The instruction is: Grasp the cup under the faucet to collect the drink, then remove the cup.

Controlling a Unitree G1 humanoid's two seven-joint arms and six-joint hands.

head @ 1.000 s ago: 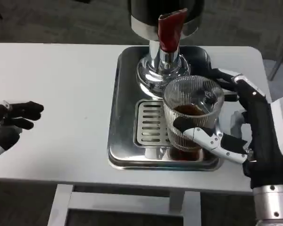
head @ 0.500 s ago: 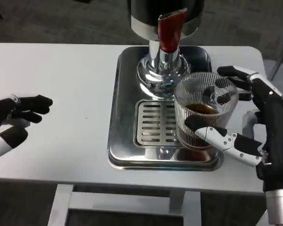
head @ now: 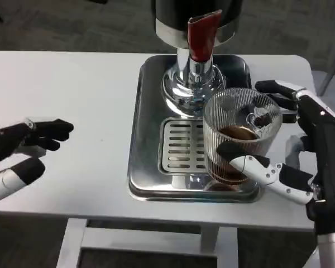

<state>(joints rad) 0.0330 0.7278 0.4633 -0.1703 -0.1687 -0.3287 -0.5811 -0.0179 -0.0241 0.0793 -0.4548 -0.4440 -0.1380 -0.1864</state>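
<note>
over the right part of the steel tray (head: 145,184) we see the ribbed glass cup (head: 241,134) with dark drink inside, gripped by our right hand (head: 301,151), just in front of the faucet (head: 201,39). our left hand (head: 22,148) hovers over the left side of the table (head: 67,95), fingers apart, holding nothing.
</note>
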